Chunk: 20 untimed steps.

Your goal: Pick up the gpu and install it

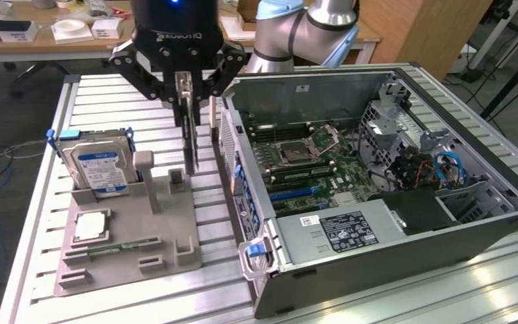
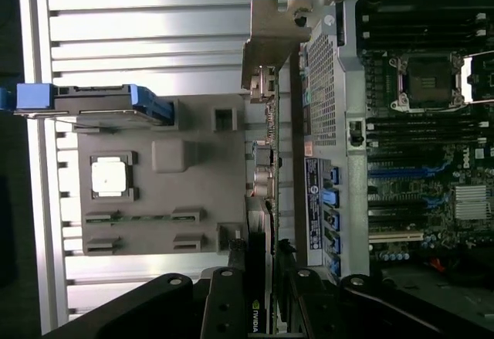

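Above the gray holder (image 1: 151, 226), fingers (image 1: 212, 86) clamp the gpu (image 1: 189, 131) edge-on, long axis level, bracket end sticking out.

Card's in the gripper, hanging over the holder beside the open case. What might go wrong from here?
1. The gripper pinches the graphics card by its upper long edge, so the part sticking out may tilt or slip.
2. The card hangs close to the computer case's outer wall; its metal bracket might catch there.
3. The hard drive stands upright in the holder nearby; a sideways swing could knock it.
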Each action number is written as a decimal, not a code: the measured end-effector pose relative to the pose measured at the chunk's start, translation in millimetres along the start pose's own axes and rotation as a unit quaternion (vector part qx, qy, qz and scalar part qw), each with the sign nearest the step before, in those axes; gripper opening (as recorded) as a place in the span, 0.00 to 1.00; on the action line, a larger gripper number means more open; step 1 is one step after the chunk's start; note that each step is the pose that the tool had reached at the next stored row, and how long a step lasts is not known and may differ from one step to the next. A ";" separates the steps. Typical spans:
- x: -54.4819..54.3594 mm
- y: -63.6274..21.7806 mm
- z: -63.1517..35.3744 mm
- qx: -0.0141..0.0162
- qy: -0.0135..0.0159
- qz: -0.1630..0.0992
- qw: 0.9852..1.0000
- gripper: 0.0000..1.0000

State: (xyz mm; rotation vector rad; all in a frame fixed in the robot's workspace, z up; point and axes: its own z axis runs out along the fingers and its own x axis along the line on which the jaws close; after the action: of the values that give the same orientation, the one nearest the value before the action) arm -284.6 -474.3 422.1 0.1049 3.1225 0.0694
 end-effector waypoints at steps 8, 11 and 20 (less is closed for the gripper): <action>-11.9 0.8 0.2 0.000 0.000 0.000 1.000 0.26; -12.5 0.9 0.2 0.000 0.000 0.000 1.000 0.26; -28.9 2.0 0.5 0.000 0.000 0.000 1.000 0.26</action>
State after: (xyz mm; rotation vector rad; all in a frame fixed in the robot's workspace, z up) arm -255.7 -474.2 422.1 0.1045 3.1226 0.0693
